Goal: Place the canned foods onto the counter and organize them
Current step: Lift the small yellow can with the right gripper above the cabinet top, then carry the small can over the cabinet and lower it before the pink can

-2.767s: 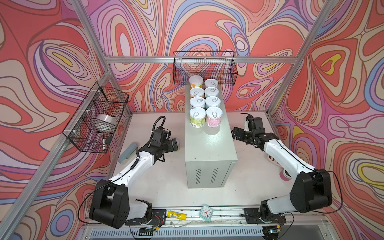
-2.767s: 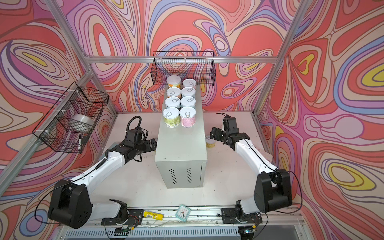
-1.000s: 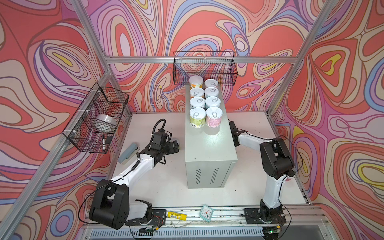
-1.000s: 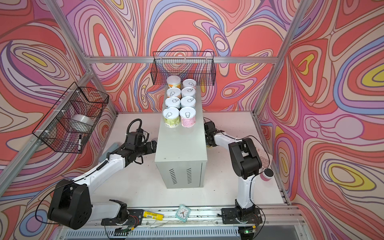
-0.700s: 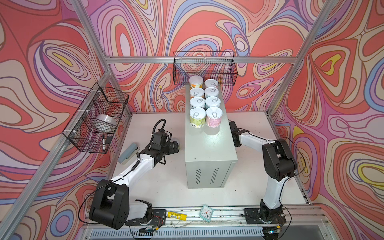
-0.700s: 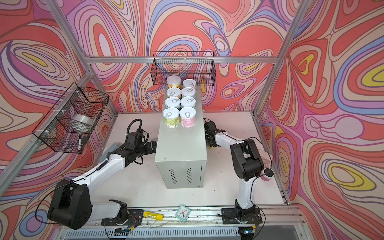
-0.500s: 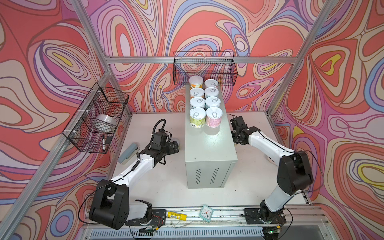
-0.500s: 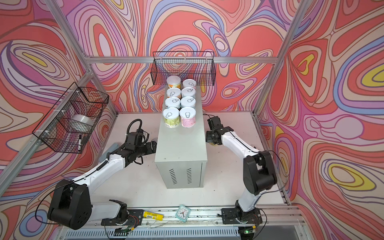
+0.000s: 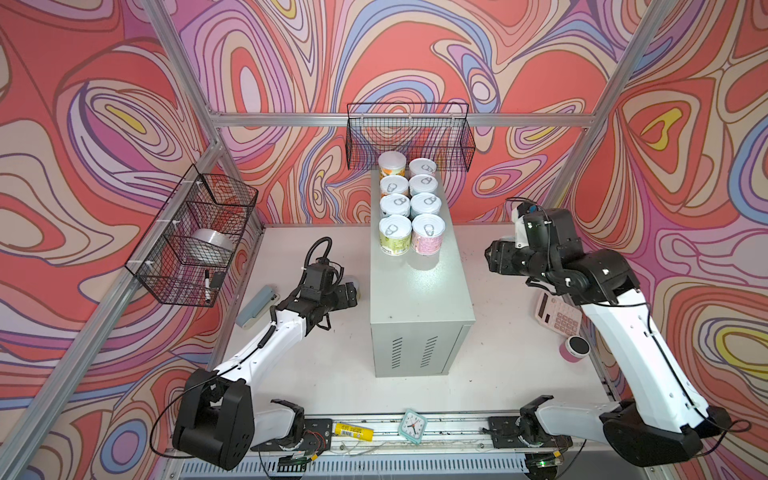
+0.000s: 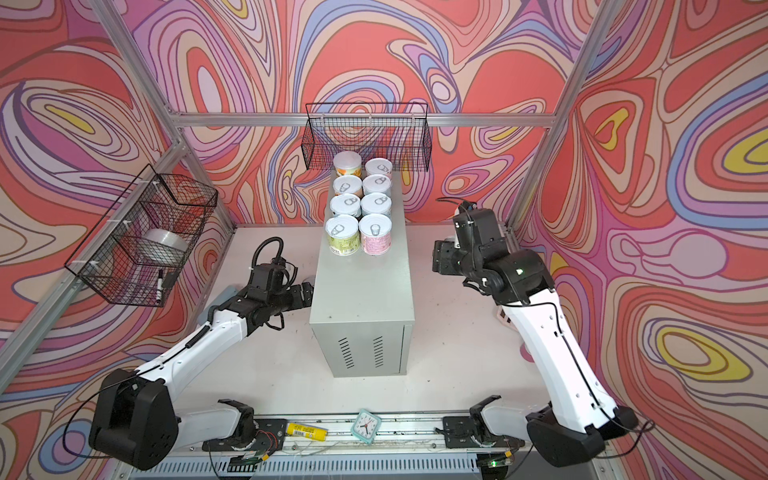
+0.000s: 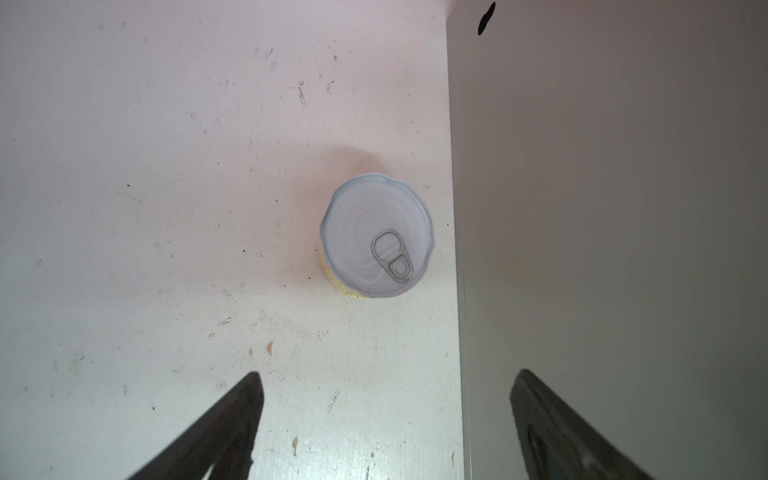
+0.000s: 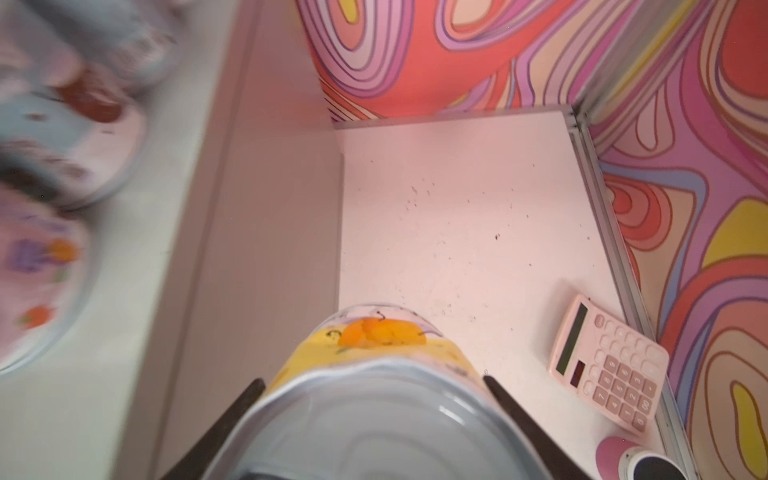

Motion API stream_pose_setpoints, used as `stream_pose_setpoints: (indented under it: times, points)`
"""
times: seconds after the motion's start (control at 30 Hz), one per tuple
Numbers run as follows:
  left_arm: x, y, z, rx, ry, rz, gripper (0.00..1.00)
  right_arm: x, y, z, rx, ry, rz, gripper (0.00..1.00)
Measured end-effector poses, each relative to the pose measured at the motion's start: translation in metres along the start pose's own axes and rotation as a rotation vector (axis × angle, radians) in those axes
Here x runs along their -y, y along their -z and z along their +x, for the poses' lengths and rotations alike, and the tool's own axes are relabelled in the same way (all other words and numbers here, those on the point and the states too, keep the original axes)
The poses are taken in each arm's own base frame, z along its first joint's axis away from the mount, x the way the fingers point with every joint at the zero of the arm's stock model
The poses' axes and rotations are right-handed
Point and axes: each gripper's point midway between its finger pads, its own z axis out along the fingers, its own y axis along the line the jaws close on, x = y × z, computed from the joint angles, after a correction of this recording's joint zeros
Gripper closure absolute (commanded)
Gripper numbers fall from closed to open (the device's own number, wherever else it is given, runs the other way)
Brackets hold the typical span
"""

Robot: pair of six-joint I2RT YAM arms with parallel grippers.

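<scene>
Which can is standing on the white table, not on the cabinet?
The yellow-labelled can beside the cabinet, by the open left gripper; no other can touches the table.

Bright even light; motion blur smears cans (image 12: 83,137).

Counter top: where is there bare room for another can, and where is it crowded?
Free: the near half of the counter, from the yellow-green can and pink can to the vented front edge. Crowded: the far half, eight cans in two rows up to the back wire basket. The right hand holds a yellow can.
</scene>
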Motion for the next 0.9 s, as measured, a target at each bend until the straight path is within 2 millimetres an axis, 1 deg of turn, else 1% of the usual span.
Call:
stream_pose_setpoints:
  times: [0.07,0.13,0.2,0.27,0.37,0.63,0.73,0.9]
  points:
    - [0.001,0.003,-0.001,0.003,-0.006,-0.004,0.06,-0.016,0.025,-0.006,0.023,0.025,-0.059,1.0]
    - [0.003,0.006,-0.003,0.01,-0.011,-0.006,0.06,-0.024,0.043,-0.009,0.041,0.038,-0.098,1.0]
    - [0.005,0.009,-0.004,0.016,-0.017,-0.005,0.07,-0.028,0.054,-0.009,0.044,0.051,-0.121,1.0]
    - [0.006,0.01,-0.003,0.017,-0.023,-0.006,0.06,-0.032,0.06,-0.006,0.032,0.068,-0.132,1.0]
    - [0.007,0.011,-0.002,0.016,-0.03,-0.011,0.06,-0.044,0.058,0.002,-0.001,0.11,-0.147,1.0]
    - [0.004,0.011,-0.001,0.014,-0.031,-0.029,0.06,-0.079,0.039,0.02,-0.073,0.214,-0.152,1.0]
    - [0.004,0.011,0.0,0.014,-0.031,-0.029,0.06,-0.094,0.037,0.022,-0.074,0.245,-0.165,1.0]
    - [0.004,0.011,-0.001,0.014,-0.031,-0.029,0.07,-0.111,0.032,0.023,-0.079,0.271,-0.183,1.0]
